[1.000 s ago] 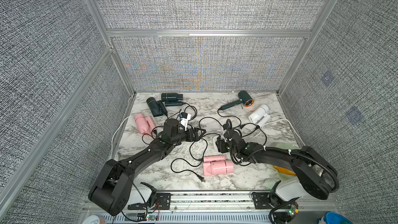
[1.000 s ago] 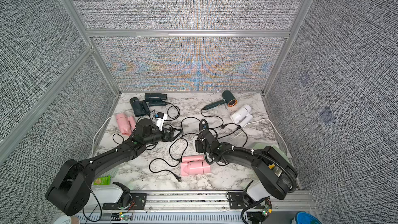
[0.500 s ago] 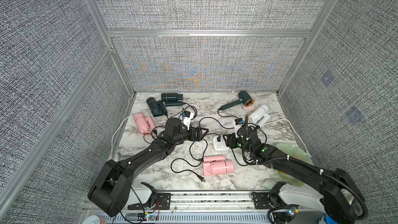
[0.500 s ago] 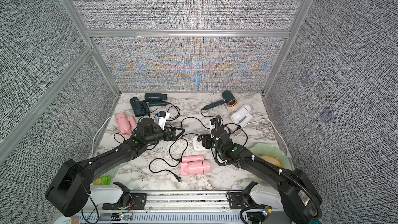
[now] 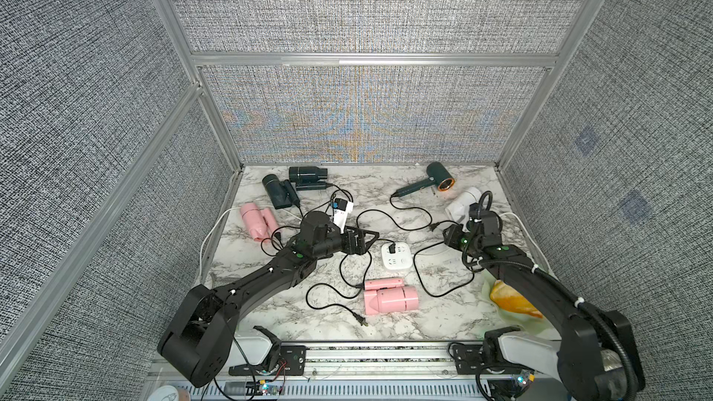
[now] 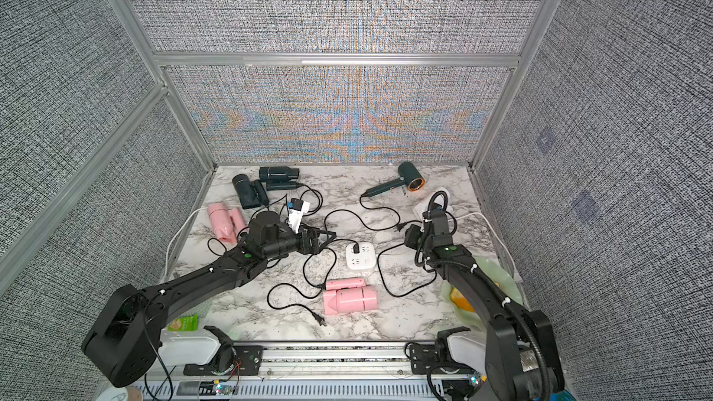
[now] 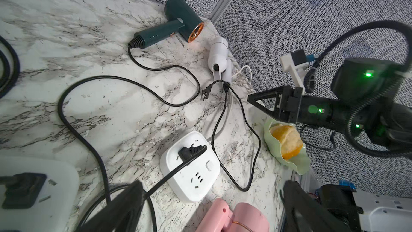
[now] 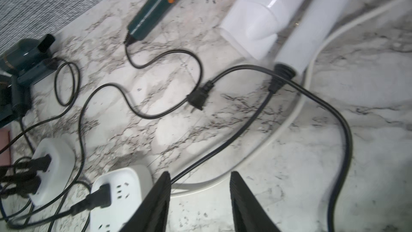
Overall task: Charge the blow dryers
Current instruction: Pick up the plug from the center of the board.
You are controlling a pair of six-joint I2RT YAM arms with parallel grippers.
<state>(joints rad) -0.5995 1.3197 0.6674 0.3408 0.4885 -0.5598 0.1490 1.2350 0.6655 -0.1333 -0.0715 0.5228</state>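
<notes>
- My right end effector (image 5: 447, 234) hovers just beside the white dryer (image 5: 463, 202), jaws half apart and empty, pointing at the loose plug (image 8: 198, 99) on the tabletop (image 5: 424, 322); I judge that plug, seemingly the white dryer's own, is my next pick
- My left end effector (image 5: 366, 243) hangs wide and empty beside the socket block (image 5: 397, 264), probably to steady it; one plug already sits in it
- The copper-ringed dryer (image 5: 438, 181) lies back right; two dark dryers (image 5: 306, 174) back left; the left pink dryer (image 5: 256, 219) by the wall; the front pink dryer (image 5: 391, 297) near me
- Against a second ago, the right arm has drawn off the block toward the white dryer, baring it, and its jaws have narrowed; the left arm has barely shifted
</notes>
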